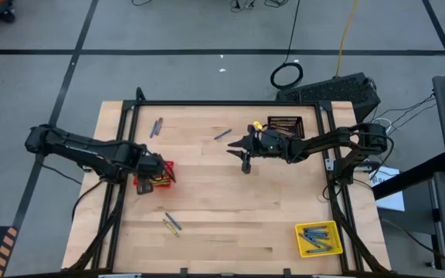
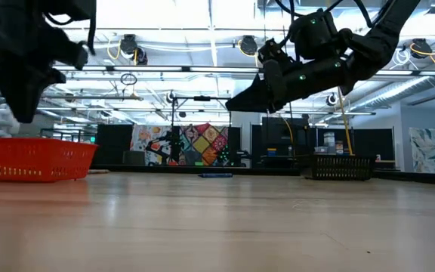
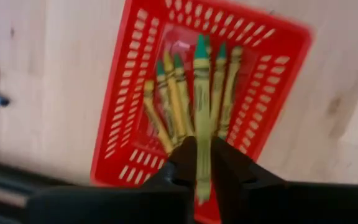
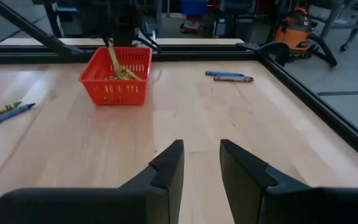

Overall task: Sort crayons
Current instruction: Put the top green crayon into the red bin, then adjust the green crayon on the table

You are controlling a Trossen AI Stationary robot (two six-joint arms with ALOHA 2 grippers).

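1. Because the sorting goes by colour, the left gripper (image 3: 202,163) hangs directly over the red basket (image 3: 129,118) with a yellow-green crayon (image 3: 201,118) pinched between its fingers, point aimed down at the like-coloured crayons (image 3: 176,102) already lying in the basket (the grip may be easing, but the stick sits between the jaws).
2. The right gripper (image 4: 201,163) hovers above the middle of the table (image 1: 222,201), fingers spread a little with nothing between them, presumably waiting its turn or heading for a stray.
3. Loose crayons remain: a pair near the far left (image 1: 157,127), one blue stick (image 1: 222,134) just beside the right gripper, and two near the front (image 1: 171,224).
4. The yellow basket (image 1: 301,232) at the front right corner holds blue crayons (image 1: 319,238); the black basket (image 1: 284,123) sits at the far edge behind the right arm.
5. For room, the centre boards are bare, so either arm can sweep there; the red basket sits close to the left frame rail (image 1: 122,147), leaving less margin on that side.
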